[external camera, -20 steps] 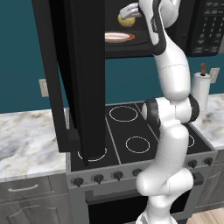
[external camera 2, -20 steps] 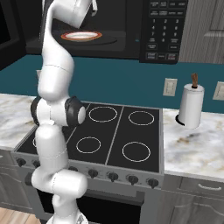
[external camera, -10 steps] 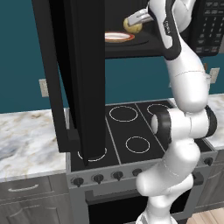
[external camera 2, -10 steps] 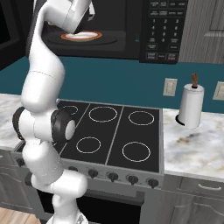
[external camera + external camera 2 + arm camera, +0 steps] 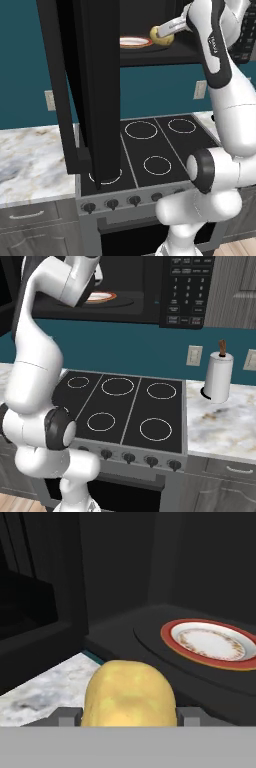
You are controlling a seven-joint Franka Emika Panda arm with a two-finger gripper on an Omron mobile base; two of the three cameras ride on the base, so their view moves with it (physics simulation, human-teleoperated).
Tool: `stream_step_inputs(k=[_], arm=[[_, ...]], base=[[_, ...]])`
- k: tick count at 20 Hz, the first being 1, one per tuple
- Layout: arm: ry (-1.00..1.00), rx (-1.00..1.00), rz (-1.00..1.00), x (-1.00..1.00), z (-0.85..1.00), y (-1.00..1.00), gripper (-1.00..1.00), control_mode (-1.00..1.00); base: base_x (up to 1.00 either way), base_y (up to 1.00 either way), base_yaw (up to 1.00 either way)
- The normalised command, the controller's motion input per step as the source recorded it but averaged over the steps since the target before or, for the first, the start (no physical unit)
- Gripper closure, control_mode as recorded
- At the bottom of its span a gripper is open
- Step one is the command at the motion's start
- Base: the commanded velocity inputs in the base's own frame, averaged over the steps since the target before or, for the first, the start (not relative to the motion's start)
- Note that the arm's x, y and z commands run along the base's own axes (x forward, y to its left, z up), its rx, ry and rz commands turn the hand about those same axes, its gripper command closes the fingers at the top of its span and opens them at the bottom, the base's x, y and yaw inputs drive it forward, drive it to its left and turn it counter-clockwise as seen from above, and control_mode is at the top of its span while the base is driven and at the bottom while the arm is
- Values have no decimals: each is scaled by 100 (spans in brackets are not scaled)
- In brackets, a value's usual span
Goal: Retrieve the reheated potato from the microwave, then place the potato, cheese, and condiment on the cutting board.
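Now: gripper (image 5: 169,31) pinching the potato (image 5: 161,35) between its fingers | potato at the open microwave (image 5: 150,306) mouth, just off the red-rimmed plate (image 5: 135,42) | versus a second ago: arm has leaned back, potato drawn outward from the plate

pale-yellow potato (image 5: 129,693) outside open microwave (image 5: 150,55)
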Motion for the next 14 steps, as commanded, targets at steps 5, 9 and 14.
stream_step_inputs(k=[5,9,14], arm=[[0,0,0,-89,-2,-1,100,-100],[0,0,0,-83,-17,0,100,-100],[3,0,0,-61,-32,0,100,-100]], base=[[0,0,0],[0,0,0],[0,0,0]])
